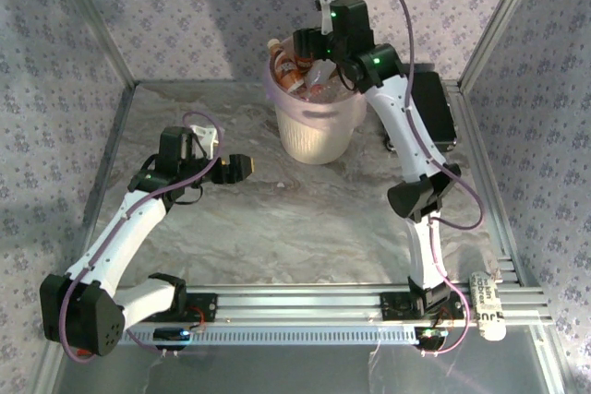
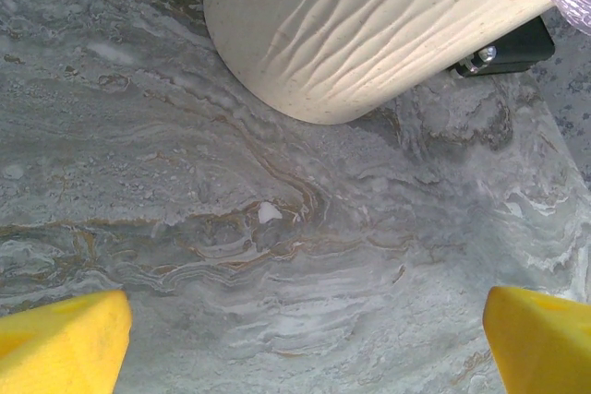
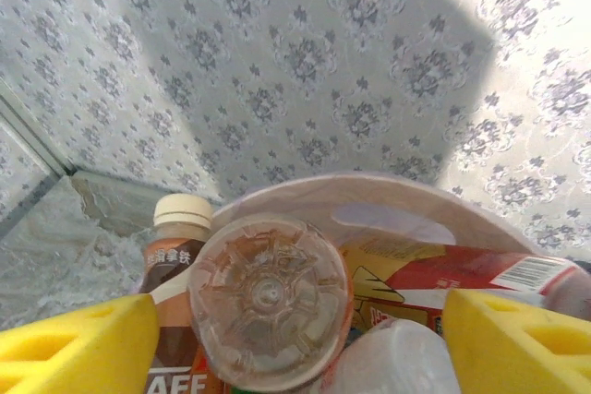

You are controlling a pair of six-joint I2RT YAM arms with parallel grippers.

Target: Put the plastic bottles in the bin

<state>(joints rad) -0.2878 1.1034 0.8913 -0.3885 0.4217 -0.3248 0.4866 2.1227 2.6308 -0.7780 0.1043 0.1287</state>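
1. The bin (image 1: 314,131) is standing at the far middle of the tabletop (image 1: 277,219), and the plastic bottles (image 1: 300,76) are heaping up to its rim.
2. The right hand (image 1: 321,69) is hovering over the bin's mouth. In its wrist view its yellow pads (image 3: 74,348) are standing apart, leaving a gap on either side of a clear bottle (image 3: 268,306), so the hand is gripping nothing.
3. That clear bottle is lying on top of the heap with its base pointing up at the wrist camera. It is sitting just beside a brown bottle (image 3: 180,228) with a cream cap and a red-labelled bottle (image 3: 443,279).
4. The left hand (image 1: 242,168) is hanging wide and empty over bare tabletop, left of the bin and nearer.
5. Every bottle I am making out is lying inside the bin, so the task is looking finished or very nearly so. What is probably remaining is the right hand lifting clear.
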